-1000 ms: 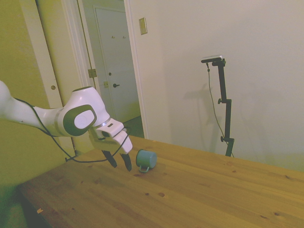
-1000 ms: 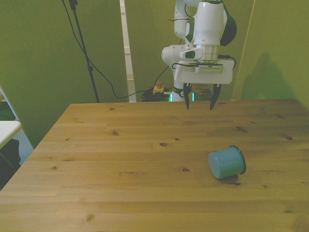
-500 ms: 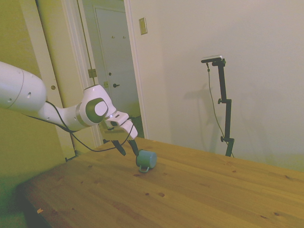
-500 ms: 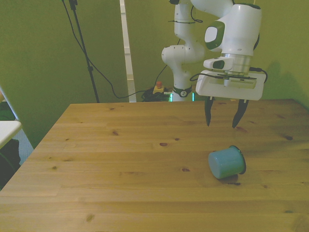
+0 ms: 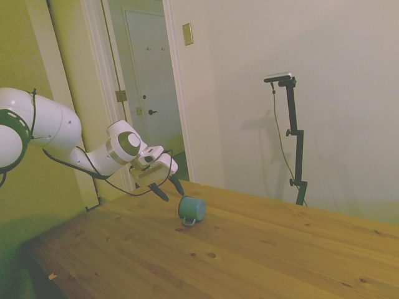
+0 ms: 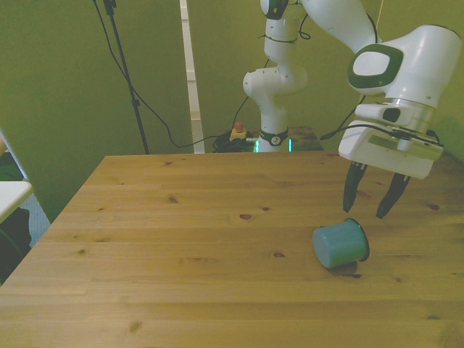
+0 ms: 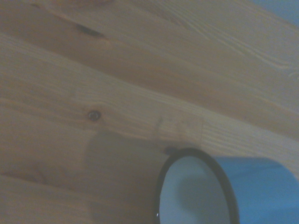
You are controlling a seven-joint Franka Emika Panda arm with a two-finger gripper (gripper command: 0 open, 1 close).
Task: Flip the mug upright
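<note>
The teal-blue mug (image 6: 340,243) lies on its side on the wooden table (image 6: 181,246), toward the front view's right, its flat base turned to the camera. The side view shows the mug (image 5: 191,209) with its small handle against the wood. My gripper (image 6: 369,207) hangs open just above and behind the mug, tilted, with nothing between its dark fingers. In the side view the gripper (image 5: 169,190) sits just left of the mug. Up close in the wrist view, the mug (image 7: 219,191) shows a dark rim and whitish inside.
A thin black tripod pole (image 6: 125,72) with cables rises behind the table at the front view's left. A white surface (image 6: 11,194) sits off the table's left edge. Beyond the table in the side view are a doorway (image 5: 146,87) and a white wall.
The arm has swung toward the front view's right, bringing the open gripper from the table's far edge to just above the mug. The mug has not moved.
</note>
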